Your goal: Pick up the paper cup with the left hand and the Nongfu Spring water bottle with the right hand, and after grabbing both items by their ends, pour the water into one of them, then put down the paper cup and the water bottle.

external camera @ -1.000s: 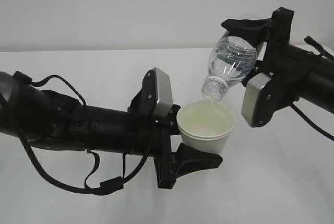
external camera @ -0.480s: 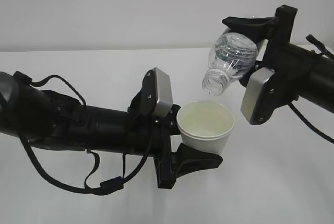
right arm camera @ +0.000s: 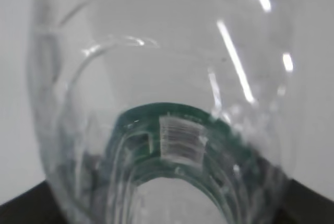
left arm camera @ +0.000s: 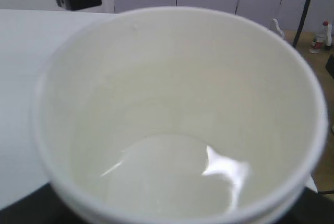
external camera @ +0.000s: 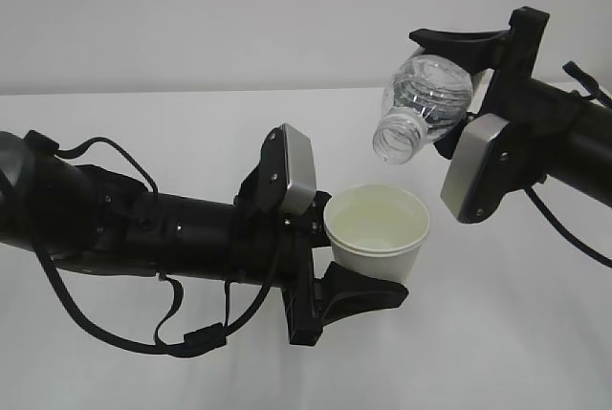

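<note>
Paper cup upright, clamped low on its wall by the left gripper, black fingers wrapping the base. Cup is held up off the white table, centre of the exterior view. Rolled rim, cream inside. Left wrist view looks at a slant into the cup: shallow pool of clear water at the bottom, bright glare on it.

Nongfu Spring water bottle clamped in the right gripper, jaws closed on its rear end, upper black finger over the top of the bottle. Bottle tilted neck-down toward the left, open capless mouth above and a bit to the right of the cup's centre, clear gap between mouth and rim, not touching. No stream visible between them. Bottle looks mostly empty, ribbed clear plastic. Right wrist view is filled by the bottle close up, green label band showing through the plastic.

Left arm runs in from the left with loose black cables, grey plate just beside the cup. Right arm comes in from the right, grey plate below the bottle.
</note>
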### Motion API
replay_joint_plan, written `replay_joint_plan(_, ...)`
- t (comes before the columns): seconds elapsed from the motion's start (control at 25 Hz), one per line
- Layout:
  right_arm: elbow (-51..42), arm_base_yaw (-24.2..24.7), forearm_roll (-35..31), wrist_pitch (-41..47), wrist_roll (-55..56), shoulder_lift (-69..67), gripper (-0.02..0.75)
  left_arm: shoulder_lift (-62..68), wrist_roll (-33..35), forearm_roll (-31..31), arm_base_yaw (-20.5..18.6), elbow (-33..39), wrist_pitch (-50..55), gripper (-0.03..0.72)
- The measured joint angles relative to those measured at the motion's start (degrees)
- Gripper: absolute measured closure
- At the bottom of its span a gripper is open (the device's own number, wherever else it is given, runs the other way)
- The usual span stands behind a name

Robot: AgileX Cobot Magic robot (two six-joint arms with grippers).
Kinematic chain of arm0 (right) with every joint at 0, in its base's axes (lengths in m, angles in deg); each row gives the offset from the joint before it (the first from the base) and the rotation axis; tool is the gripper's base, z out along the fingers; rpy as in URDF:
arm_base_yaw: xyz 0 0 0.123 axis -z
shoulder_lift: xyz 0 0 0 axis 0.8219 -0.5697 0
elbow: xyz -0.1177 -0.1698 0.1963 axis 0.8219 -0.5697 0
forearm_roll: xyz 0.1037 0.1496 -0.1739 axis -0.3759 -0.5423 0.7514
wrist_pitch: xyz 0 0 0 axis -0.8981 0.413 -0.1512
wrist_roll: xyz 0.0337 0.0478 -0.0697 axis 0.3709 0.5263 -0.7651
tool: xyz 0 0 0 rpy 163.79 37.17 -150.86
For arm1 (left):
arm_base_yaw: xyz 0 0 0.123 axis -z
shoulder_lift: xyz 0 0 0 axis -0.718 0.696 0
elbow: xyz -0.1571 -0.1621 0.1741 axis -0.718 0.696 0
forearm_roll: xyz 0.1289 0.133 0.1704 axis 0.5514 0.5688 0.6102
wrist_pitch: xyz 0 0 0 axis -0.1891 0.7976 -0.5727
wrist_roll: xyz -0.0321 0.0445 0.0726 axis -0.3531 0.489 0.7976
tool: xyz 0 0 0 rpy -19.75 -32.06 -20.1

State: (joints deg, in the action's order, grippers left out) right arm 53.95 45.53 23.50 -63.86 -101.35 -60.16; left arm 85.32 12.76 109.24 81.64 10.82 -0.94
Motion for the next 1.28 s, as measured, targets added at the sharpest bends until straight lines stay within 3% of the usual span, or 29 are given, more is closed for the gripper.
replay_joint_plan(1.28, 0.00, 0.00, -2.81, -0.02, 20.21, 0.00, 0.255, 0.00, 0.00, 0.00, 0.00, 0.00, 0.00, 0.205)
